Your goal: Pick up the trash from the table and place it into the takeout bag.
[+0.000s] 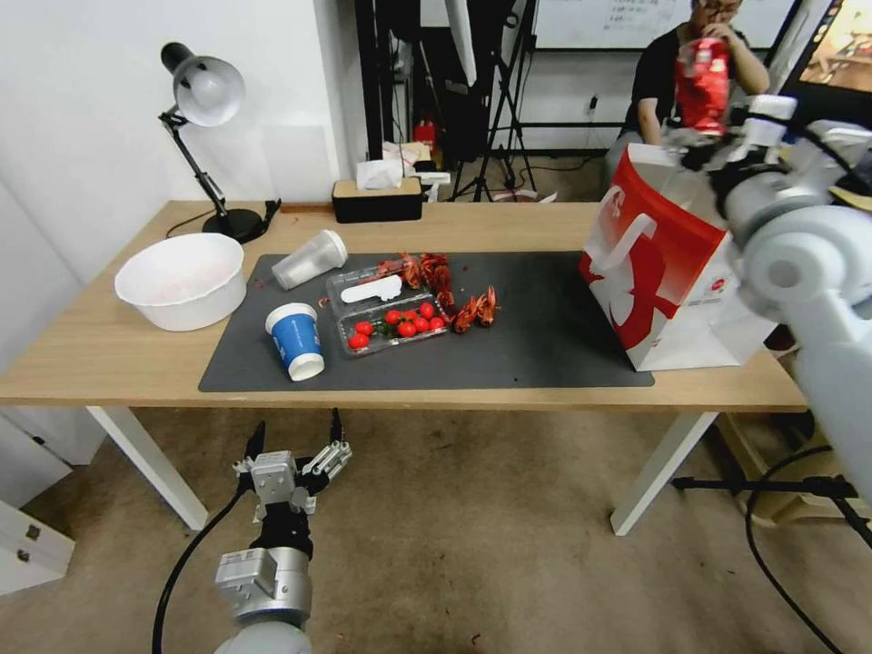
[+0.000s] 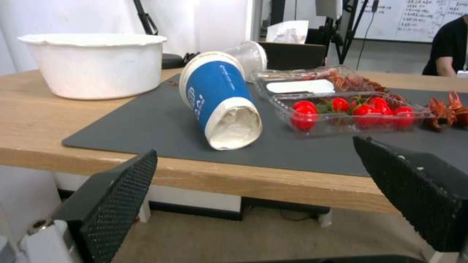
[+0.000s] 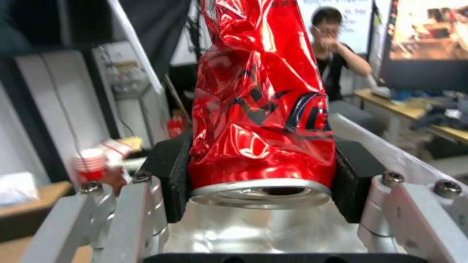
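Note:
My right gripper (image 1: 704, 127) is opening around a crushed red can (image 1: 704, 77) above the open mouth of the white-and-red takeout bag (image 1: 672, 272) at the table's right end. In the right wrist view the black pads (image 3: 168, 171) are still on either side of the can (image 3: 261, 109) near its base. A blue-and-white paper cup (image 1: 295, 341) lies on its side on the dark mat (image 1: 545, 336), a clear plastic cup (image 1: 309, 259) lies behind it, and a white bowl (image 1: 182, 282) stands at left. My left gripper (image 1: 295, 436) is held open in front of the table's (image 1: 109, 345) front edge, facing the paper cup (image 2: 219, 102).
A clear clamshell of cherry tomatoes (image 1: 395, 322) and red crayfish shells (image 1: 472, 309) lie mid-mat. A desk lamp (image 1: 204, 100) and a black tissue box (image 1: 377, 195) stand along the far edge. A person sits behind the bag. Cables run over the floor at right.

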Robot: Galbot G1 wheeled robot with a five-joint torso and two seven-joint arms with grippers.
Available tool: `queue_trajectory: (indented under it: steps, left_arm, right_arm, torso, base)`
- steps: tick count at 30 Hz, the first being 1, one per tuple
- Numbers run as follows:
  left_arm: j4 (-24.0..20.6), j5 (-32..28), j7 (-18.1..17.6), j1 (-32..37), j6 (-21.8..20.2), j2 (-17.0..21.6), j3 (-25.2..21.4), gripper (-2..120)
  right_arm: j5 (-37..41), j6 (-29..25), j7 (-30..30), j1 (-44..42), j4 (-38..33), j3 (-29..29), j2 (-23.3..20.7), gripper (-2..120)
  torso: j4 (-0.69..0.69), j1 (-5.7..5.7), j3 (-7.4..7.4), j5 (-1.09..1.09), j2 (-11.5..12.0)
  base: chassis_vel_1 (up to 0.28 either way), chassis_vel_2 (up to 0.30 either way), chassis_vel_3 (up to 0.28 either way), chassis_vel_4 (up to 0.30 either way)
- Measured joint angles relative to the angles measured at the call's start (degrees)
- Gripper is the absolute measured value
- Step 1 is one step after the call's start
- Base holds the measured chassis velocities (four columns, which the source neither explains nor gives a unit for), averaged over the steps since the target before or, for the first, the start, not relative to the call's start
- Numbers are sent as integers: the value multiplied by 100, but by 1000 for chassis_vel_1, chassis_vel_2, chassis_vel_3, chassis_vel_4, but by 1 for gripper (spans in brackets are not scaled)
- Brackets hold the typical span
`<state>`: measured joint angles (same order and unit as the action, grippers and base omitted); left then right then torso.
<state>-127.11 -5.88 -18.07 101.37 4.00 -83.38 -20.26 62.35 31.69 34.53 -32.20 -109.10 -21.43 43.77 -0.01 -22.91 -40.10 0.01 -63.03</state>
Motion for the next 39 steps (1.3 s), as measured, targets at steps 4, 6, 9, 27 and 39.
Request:
queue_trajectory:
  steps: [4,6,9,27,39]
  left_arm:
    - [-5,19,0,-1,0,-34,3,100]
    - [-19,19,0,9,0,-38,3,100]
    - [-45,18,0,25,0,-40,-7,100]
    - [-98,17,-2,77,0,-53,-34,100]
    - [-99,13,10,65,1,-63,-31,100]
  right_arm:
    - [15,25,2,-93,65,-35,-20,72]
    - [14,31,3,-93,76,-35,-11,76]
    - [9,37,5,-90,81,-33,6,86]
    - [-5,55,4,-118,53,-7,45,100]
    - [-174,-580,-523,-835,-792,-139,80,100]
  torso:
    - [1,0,0,-1,0]
    - [2,0,0,-1,0]
    - [1,0,0,-1,0]
    - [1,0,0,-1,0]
    - [0,0,0,-2,0]
  base:
    - [0,0,0,0]
    - [0,0,0,0]
    - [0,0,0,0]
    - [0,0,0,0]
    - [0,0,0,0]
